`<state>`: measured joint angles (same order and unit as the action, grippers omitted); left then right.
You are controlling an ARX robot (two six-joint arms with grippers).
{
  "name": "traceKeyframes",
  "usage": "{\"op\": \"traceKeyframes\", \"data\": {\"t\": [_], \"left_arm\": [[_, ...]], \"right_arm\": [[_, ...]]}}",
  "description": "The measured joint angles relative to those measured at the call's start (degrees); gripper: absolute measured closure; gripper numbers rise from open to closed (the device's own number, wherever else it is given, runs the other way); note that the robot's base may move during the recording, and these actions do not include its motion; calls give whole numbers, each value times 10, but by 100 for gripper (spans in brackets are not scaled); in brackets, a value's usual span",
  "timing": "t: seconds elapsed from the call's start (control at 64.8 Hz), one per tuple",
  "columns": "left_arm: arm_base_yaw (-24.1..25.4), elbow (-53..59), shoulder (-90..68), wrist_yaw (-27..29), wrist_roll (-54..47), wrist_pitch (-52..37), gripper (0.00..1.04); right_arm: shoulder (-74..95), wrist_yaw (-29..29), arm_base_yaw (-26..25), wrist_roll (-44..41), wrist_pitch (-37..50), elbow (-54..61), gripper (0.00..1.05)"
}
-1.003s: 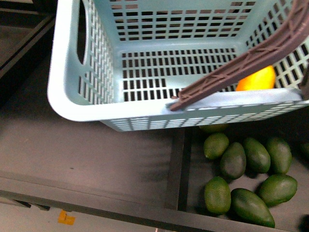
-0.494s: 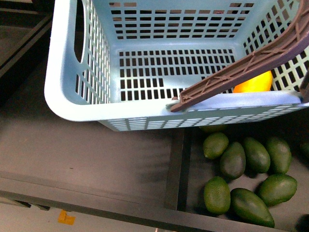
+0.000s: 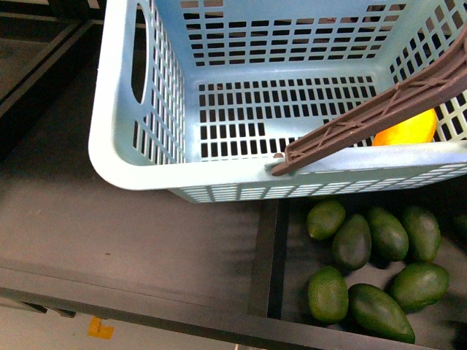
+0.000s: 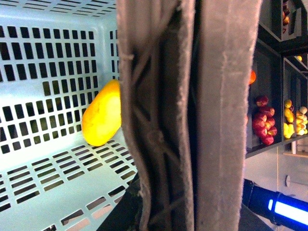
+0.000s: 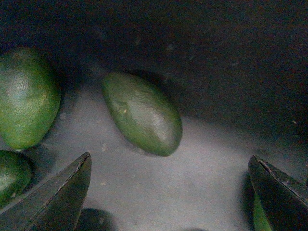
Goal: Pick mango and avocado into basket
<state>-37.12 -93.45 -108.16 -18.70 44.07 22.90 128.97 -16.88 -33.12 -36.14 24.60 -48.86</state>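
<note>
The turquoise basket (image 3: pixel 109 149) hangs tilted over the dark shelf, with its brown handle (image 3: pixel 379 109) across the right side. My left gripper (image 4: pixel 183 216) is shut on that handle (image 4: pixel 192 115), which hides its fingers. The yellow-orange mango (image 3: pixel 408 130) lies inside the basket against a slotted wall and also shows in the left wrist view (image 4: pixel 102 120). Several green avocados (image 3: pixel 352 243) lie in the compartment below the basket's right end. My right gripper (image 5: pixel 169 163) hangs open just above that compartment's floor. One avocado (image 5: pixel 142 113) lies just ahead of its fingertips and another avocado (image 5: pixel 26 98) lies off to one side.
A dark divider (image 3: pixel 266 255) separates the avocado compartment from the bare compartment under the basket. The shelf's front ledge (image 3: pixel 146 310) runs along the near edge. Further shelf bins hold red apples (image 4: pixel 263 126) and pale yellow fruit (image 4: pixel 294 120).
In the front view the basket has shifted to the right, carrying the mango with it. The avocados have not moved.
</note>
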Motion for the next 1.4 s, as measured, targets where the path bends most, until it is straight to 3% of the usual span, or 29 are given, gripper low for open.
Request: {"op": "traceKeyframes", "data": {"t": [0.587, 1.266, 1.297, 1.405], "left_arm": [[0, 0, 0, 1, 0, 0, 89], [0, 0, 0, 2, 0, 0, 89], [0, 0, 0, 2, 0, 0, 89], [0, 0, 0, 3, 0, 0, 89]], "right_arm": [[184, 9, 62, 7, -61, -209, 9], [245, 6, 87, 18, -83, -276, 9], [245, 6, 87, 19, -83, -276, 10], [245, 9, 86, 18, -84, -277, 32]]}}
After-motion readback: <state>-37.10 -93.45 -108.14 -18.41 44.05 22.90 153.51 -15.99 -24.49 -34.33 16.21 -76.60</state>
